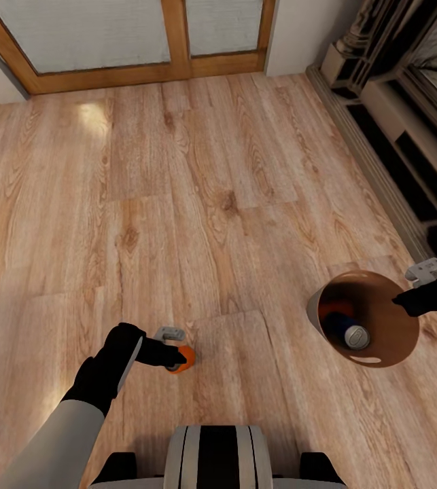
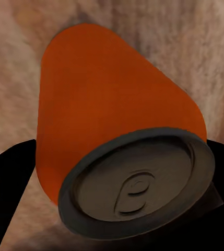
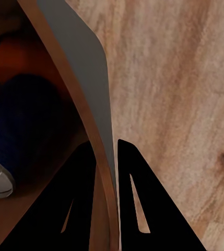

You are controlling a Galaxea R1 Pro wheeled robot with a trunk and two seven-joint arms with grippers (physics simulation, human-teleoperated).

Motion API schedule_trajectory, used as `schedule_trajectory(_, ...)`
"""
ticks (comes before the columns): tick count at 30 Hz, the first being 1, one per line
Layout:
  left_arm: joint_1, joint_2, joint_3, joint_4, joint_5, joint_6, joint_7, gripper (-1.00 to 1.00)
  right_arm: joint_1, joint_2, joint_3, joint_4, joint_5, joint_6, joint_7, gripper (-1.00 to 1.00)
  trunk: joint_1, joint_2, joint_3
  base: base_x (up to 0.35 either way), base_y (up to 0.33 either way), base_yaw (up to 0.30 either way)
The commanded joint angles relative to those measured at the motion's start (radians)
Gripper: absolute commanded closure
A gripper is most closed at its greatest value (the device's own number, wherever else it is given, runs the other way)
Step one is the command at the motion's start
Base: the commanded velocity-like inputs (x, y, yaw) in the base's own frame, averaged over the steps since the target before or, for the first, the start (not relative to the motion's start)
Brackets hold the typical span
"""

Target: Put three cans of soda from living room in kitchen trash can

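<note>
My left gripper [image 1: 175,356] is shut on an orange soda can [image 1: 185,358], holding it low over the wood floor. In the left wrist view the can [image 2: 117,104] lies between the black fingers [image 2: 7,188], silver top toward the camera. The trash can [image 1: 408,339], pale grey outside and orange-brown inside, stands at the right. Inside it lie a blue can [image 1: 347,333] and an orange can [image 1: 332,309]. My right gripper [image 1: 403,300] pinches the bin's right rim. In the right wrist view its fingers [image 3: 80,198] straddle the bin wall [image 3: 85,78], with the blue can [image 3: 23,120] inside.
Wood-framed glass doors [image 1: 177,41] run along the far wall. Dark shelving and stonework [image 1: 408,142] line the right side, close behind the bin. Pale wood floor [image 1: 177,190] stretches between me and the doors. My own base [image 1: 218,455] sits at the near edge.
</note>
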Motion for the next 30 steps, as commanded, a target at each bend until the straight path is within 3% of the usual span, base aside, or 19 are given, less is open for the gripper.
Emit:
schedule_trajectory(1, 0.000, 0.000, 0.000, -0.001, 0.002, -0.001, -0.001, 1.00, 0.000, 0.001, 0.001, 0.000, -0.007, 0.007, 0.004, 1.00, 0.000, 0.000, 0.000, 0.000, 0.000, 0.000)
schedule_trajectory(4, 0.000, 0.000, 0.000, -0.002, 0.002, -0.001, -0.001, 1.00, 0.000, 0.002, 0.001, 0.000, -0.007, 0.007, 0.004, 1.00, 0.000, 0.000, 0.000, 0.000, 0.000, 0.000)
schedule_trajectory(15, 0.000, 0.000, 0.000, 0.002, 0.002, -0.002, -0.001, 1.00, 0.001, -0.001, 0.005, -0.006, -0.007, 0.007, 0.003, 1.00, -0.005, 0.003, 0.043, 0.000, 0.000, 0.000)
schedule_trajectory(21, 0.000, 0.000, -0.001, -0.011, 0.002, 0.000, -0.002, 1.00, 0.003, -0.001, 0.006, -0.006, -0.004, 0.007, 0.003, 1.00, -0.028, 0.045, 0.061, 0.000, 0.000, 0.000)
schedule_trajectory(26, -0.004, -0.001, -0.002, -0.067, 0.004, 0.004, -0.010, 1.00, 0.005, 0.005, 0.016, -0.006, 0.057, 0.007, 0.005, 1.00, -0.047, 0.080, 0.077, 0.000, 0.000, 0.000)
schedule_trajectory(30, -0.020, 0.006, -0.003, -0.092, 0.009, 0.004, -0.011, 1.00, 0.000, 0.004, 0.027, -0.012, 0.079, 0.007, 0.010, 1.00, -0.059, 0.100, 0.086, 0.000, 0.000, 0.000)
